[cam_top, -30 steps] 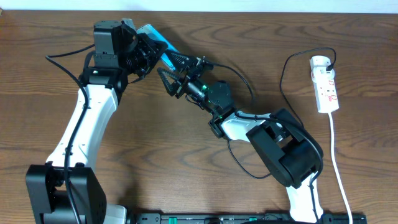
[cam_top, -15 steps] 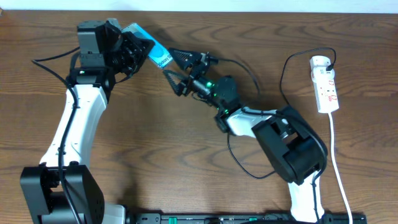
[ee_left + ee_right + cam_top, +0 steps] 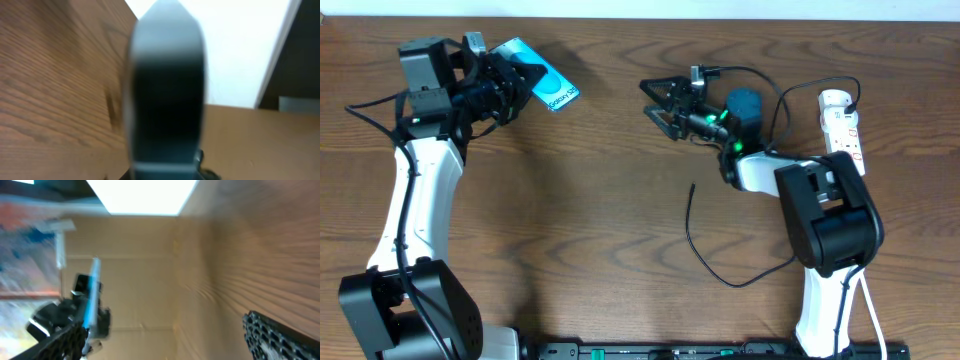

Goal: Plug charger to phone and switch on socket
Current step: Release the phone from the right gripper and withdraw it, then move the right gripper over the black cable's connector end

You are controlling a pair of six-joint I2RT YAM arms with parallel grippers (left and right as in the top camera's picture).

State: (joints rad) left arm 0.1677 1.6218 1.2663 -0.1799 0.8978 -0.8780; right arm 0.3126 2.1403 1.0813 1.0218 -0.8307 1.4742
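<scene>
My left gripper (image 3: 510, 82) is shut on the phone (image 3: 545, 88), a teal-blue slab with dark "Galaxy" text, held tilted above the table's far left. In the left wrist view the phone (image 3: 167, 90) fills the jaws as a dark blur. My right gripper (image 3: 660, 105) is open and empty at the far middle, well apart from the phone. Its fingers show spread in the right wrist view (image 3: 165, 335), with the phone (image 3: 92, 292) edge-on in the distance. The charger cable (image 3: 705, 262) lies loose on the table, its tip (image 3: 692, 187) free. The white socket (image 3: 844, 138) lies far right with the plug (image 3: 855, 101) in it.
The socket's thick white cord (image 3: 865, 270) runs down the right side towards the front edge. The right arm's body (image 3: 825, 215) stands over the right part of the table. The left arm (image 3: 415, 200) stretches along the left side.
The arms have drawn apart. My left gripper carried the phone to the left. My right gripper swung right and stands open, and the charger tip now lies on the table.
</scene>
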